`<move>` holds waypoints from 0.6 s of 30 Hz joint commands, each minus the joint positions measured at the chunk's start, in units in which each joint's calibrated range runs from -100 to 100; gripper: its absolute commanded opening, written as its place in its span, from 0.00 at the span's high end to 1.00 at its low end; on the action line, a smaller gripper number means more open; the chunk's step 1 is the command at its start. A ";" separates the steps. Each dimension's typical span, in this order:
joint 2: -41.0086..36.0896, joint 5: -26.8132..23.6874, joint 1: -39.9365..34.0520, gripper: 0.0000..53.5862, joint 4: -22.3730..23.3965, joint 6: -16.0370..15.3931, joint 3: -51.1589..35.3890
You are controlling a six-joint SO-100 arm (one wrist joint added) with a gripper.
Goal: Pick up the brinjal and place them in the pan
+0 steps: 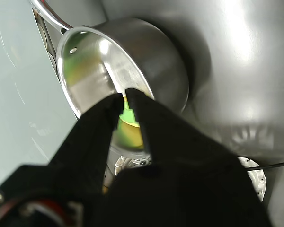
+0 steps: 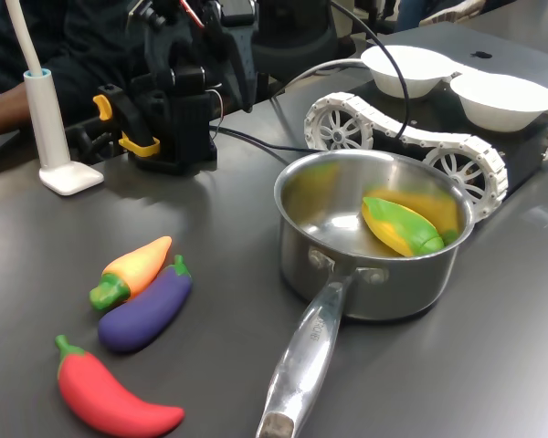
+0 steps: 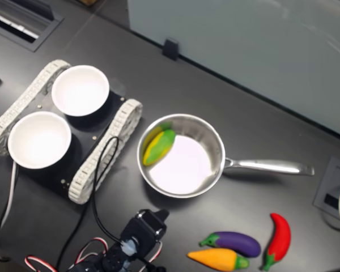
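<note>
First exterior view, near to far: red chilli (image 2: pixel 110 397) closest to the camera, then the brinjal (image 2: pixel 146 310) lying flat on the dark desk (image 2: pixel 210 210), long axis running diagonally, green stem cap toward the far right, rounded end toward the near left. Carrot (image 2: pixel 132 270) just beside it on the far side, roughly parallel, looks to be touching. Bare desk between the brinjal and the pan (image 2: pixel 370 233). Pan upright, long steel handle pointing toward the camera, rim clear all round. Inside it a yellow-green toy corn (image 2: pixel 402 228) against the far wall; the rest of the floor is bare. Behind the pan a white tracked vehicle (image 2: pixel 402 141) carries two white bowls (image 2: pixel 457 82). Arm base at far left, with a white lamp stand (image 2: pixel 59 155) beside it.

Wrist view: end effector (image 1: pixel 126 94) held up beside the pan, black fingertips nearly together with a narrow gap, nothing between them.
</note>
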 commanded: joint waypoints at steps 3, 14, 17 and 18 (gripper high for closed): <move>3.19 0.63 4.33 1.00 0.25 -0.53 -6.95; 9.52 1.12 10.75 0.96 0.34 -0.61 -14.04; 11.71 1.22 11.90 0.96 0.34 -0.61 -15.50; 12.64 1.27 12.36 0.96 0.34 -0.61 -16.13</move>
